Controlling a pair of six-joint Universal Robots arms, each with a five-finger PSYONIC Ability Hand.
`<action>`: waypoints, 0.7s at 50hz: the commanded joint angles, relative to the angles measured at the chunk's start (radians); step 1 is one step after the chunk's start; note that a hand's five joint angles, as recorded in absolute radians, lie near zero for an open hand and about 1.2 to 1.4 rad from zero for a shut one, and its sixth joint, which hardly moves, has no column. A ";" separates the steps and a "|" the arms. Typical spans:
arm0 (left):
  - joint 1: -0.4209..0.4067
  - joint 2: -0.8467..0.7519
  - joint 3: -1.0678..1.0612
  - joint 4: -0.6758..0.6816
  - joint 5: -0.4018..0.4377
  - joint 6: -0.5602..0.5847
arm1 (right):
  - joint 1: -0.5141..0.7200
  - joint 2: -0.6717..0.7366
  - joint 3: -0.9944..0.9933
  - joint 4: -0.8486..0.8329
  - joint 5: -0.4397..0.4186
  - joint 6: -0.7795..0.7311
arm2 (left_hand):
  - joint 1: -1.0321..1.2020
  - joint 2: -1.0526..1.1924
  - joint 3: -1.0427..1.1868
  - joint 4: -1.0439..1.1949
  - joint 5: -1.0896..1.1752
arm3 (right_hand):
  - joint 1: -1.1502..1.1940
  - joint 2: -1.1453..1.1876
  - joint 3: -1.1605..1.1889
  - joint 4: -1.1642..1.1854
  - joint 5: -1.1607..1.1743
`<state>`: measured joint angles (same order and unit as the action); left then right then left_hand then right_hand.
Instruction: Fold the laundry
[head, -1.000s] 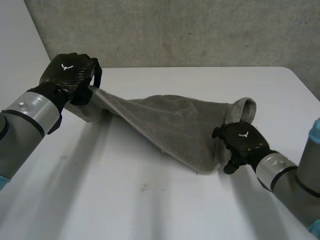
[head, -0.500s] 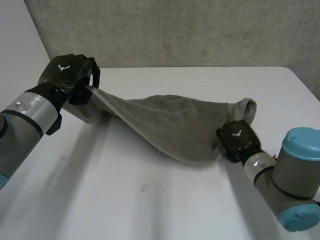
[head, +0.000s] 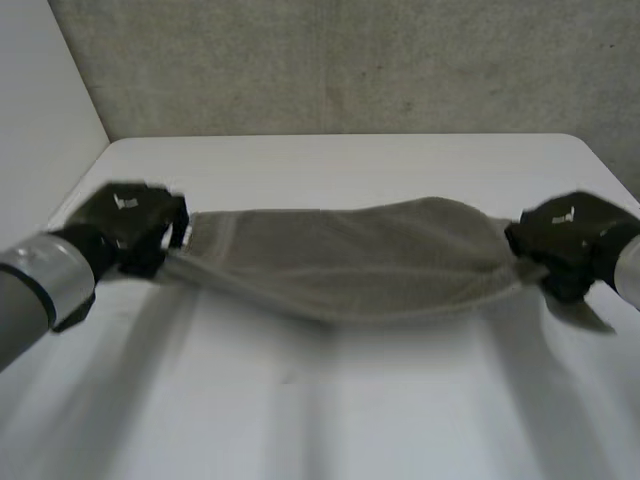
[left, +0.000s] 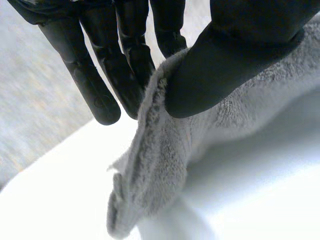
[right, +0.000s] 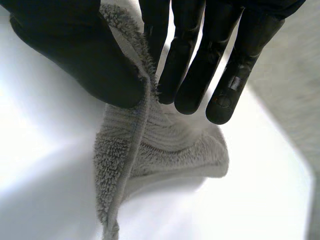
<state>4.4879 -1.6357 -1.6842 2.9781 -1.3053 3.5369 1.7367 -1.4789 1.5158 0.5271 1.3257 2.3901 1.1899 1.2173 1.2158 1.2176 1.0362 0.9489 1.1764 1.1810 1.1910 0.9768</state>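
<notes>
I note the towel (head: 350, 255) slung low over the middle of the table (head: 330, 410), long axis parallel to its far edge, left hand (head: 130, 222) pinching one end between thumb and fingers, right hand (head: 568, 238) likewise pinching the other end.

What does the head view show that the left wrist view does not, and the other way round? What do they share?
Head view: the grey towel stretched between the left hand and the right hand, and the wall behind. Left wrist view: the grip from close, the thumb pinching the towel against straight fingers, and the terry pile. Both: the left hand, the towel and the white table.
</notes>
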 joint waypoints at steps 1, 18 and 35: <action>0.001 -0.079 -0.057 -0.080 -0.002 0.232 | -0.002 0.074 0.021 0.119 -0.002 -0.184 | 0.206 0.179 0.180 0.179 0.186 | 0.447 0.220 0.215 0.205 0.245; -0.065 -0.481 0.798 0.103 -0.147 0.220 | 0.095 0.394 -0.736 -0.241 0.190 -0.042 | 0.206 0.179 0.180 0.179 0.186 | 0.447 0.220 0.215 0.205 0.245; -0.062 -0.418 0.770 0.358 -0.223 -0.024 | 0.095 0.258 -0.457 -0.687 0.104 -0.012 | 0.206 0.179 0.180 0.179 0.186 | 0.447 0.220 0.215 0.205 0.245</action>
<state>4.4217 -2.0812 -0.7280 3.3444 -1.5359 3.5239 1.8333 -1.2062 0.9193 -0.2163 1.4894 2.3810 1.2001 1.2176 1.2165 1.2178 1.0425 0.9490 1.1802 1.1855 1.1923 0.9950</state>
